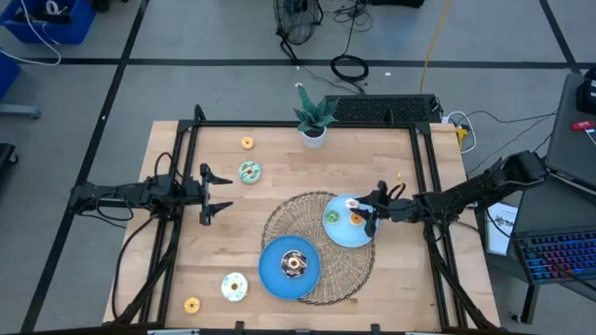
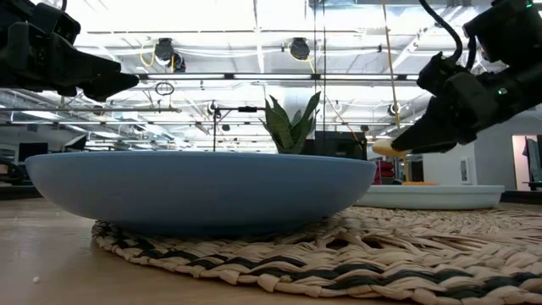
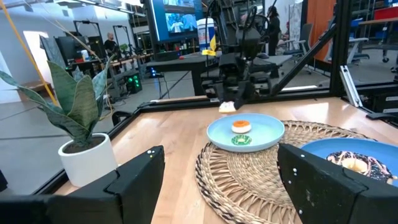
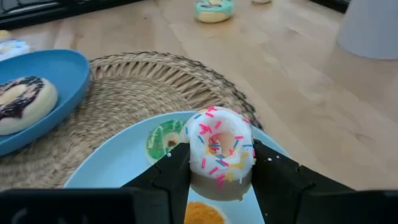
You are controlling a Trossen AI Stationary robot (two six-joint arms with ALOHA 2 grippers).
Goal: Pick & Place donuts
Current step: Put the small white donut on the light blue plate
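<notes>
Donuts were scattered over the wooden counter (image 1: pixel 410 270) and two blue plates: a white sprinkled donut (image 4: pixel 219 149) was clamped between the fingers of the right end effector (image 4: pixel 221 171) just above the light blue plate (image 1: pixel 341 234), which already carried a green donut (image 1: pixel 331 218) and an orange donut (image 1: pixel 356 220). A chocolate donut (image 1: pixel 294 263) lay on the darker blue plate (image 1: pixel 272 277) on the woven mat (image 1: pixel 279 221). The left end effector (image 1: pixel 222 194) was held spread wide and empty, near a teal donut (image 1: pixel 250 172).
</notes>
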